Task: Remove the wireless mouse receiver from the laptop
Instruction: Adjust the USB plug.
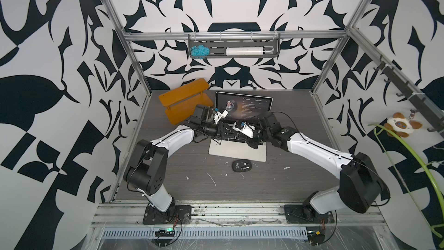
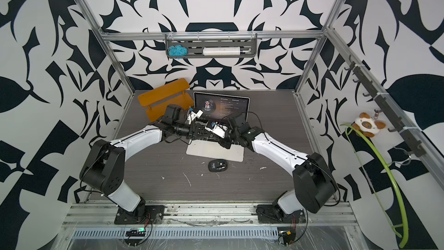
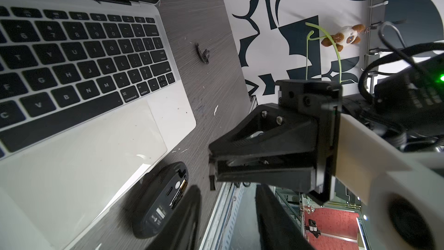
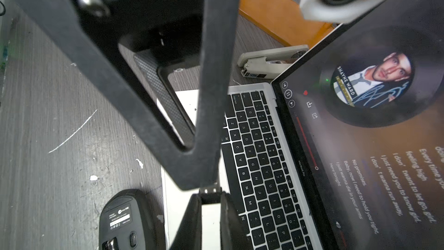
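Two claws meet over the laptop (image 4: 259, 152), which sits open on the desk (image 4: 48, 92). "MacBook Pro" is printed under its screen (image 4: 384, 140). The round portrait there reads "SHAYNE WARD". Beside it run the lyric lines "No promises.", "Baby, now I need to hold you tight,", "I just wanna die in your arms" and "Here tonight". In the left wrist view the keys "command" and "option" can be read.

The mouse (image 4: 122, 222) lies belly-up on the desk, just off the laptop's front edge. Its white label is too small to read.

The receiver (image 4: 211, 190) is out of the laptop. It is a small metal plug, pinched at the very tips of the right claw (image 4: 211, 196). That claw is closed down to a narrow slit around it, over the pale palm rest.

The left claw (image 3: 227, 193) is part open, its fingers apart with nothing between them. In the right wrist view one of its fingertips comes right up to the receiver; I cannot tell whether they touch.
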`<state>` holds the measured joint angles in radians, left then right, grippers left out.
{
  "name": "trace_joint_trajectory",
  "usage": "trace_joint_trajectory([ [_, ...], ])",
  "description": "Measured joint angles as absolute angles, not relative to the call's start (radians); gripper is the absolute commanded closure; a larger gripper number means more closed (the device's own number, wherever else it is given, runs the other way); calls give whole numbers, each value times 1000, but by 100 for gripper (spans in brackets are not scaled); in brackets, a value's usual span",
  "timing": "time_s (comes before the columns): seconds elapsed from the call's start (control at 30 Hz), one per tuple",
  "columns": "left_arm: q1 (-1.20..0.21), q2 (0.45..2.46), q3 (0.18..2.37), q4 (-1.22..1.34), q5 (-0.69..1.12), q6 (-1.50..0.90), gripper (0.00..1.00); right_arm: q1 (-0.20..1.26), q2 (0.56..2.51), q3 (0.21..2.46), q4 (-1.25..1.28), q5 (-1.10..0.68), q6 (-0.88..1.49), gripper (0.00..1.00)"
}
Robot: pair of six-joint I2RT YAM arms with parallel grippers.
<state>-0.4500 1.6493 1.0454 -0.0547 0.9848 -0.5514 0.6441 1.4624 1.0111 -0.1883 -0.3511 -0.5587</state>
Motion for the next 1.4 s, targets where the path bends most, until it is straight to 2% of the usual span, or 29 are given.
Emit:
trace_joint_trajectory([
  [0.73,-452,1681,1065,-68,991,-533,78,671,1448,1029,-194,-348,-565,100],
  [0.93,-454,1681,1071,-77,1003,-517,89,673,1449,1033,-209,-347,-569,100],
  [1.03,-454,1682,1072,-86,1010,-511,100,675,1449,1033,-214,-345,-570,100],
  [1.2,-454,1699,1082,-99,1016,-507,100,676,1459,1034,-215,-340,-571,100],
  [1.27,-454,1705,1083,-100,1018,-508,100,676,1462,1034,-215,-339,-571,91],
  [1.3,-454,1706,1083,-100,1019,-507,100,676,1464,1034,-214,-339,-570,78],
  [1.33,-454,1707,1083,-100,1022,-507,100,677,1465,1034,-213,-338,-569,60],
  [1.4,-453,1708,1084,-100,1025,-508,100,678,1465,1034,-204,-332,-565,55],
])
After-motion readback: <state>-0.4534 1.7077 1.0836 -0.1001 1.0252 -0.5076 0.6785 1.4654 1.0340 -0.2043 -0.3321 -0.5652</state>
